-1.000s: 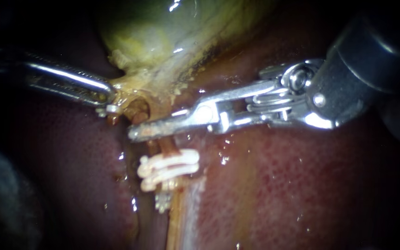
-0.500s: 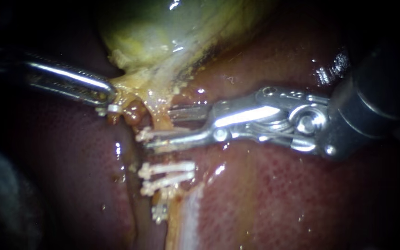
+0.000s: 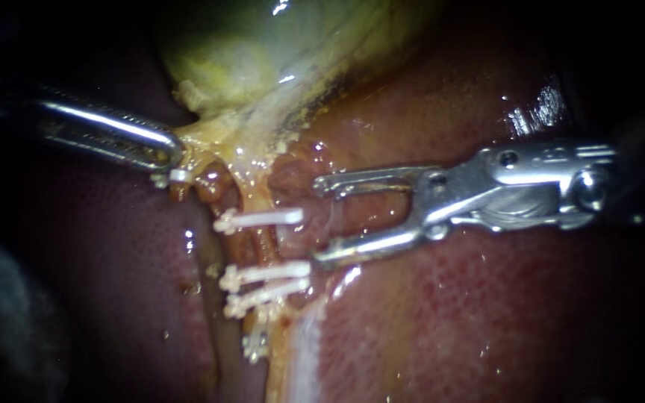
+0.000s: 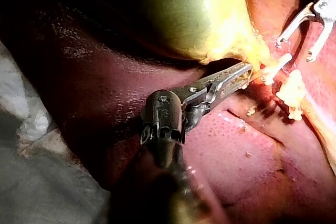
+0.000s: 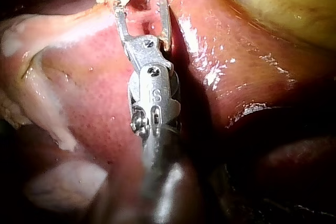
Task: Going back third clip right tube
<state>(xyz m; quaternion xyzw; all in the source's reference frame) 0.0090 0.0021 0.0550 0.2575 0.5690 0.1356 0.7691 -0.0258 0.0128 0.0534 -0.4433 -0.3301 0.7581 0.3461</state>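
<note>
Right instrument (image 3: 319, 222) backs off rightward from tube (image 3: 263, 243), jaws now spread, empty. Third clip (image 3: 257, 219) stays on tube, centre-left of frame, above two lower clips (image 3: 266, 280). Left instrument (image 3: 175, 160) unchanged, pinching gallbladder (image 3: 263, 60) neck.

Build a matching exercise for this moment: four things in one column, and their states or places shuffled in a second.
Things:
1. left instrument
2. right instrument
3. gallbladder
4. top clip

States or places:
A. white, across the tube, above two other clips
B. open, holding nothing
C. yellow-green, above all the clips
D. shut on the gallbladder's lower end

Pairs: 1-D, 2-B, 3-C, 4-A.
</note>
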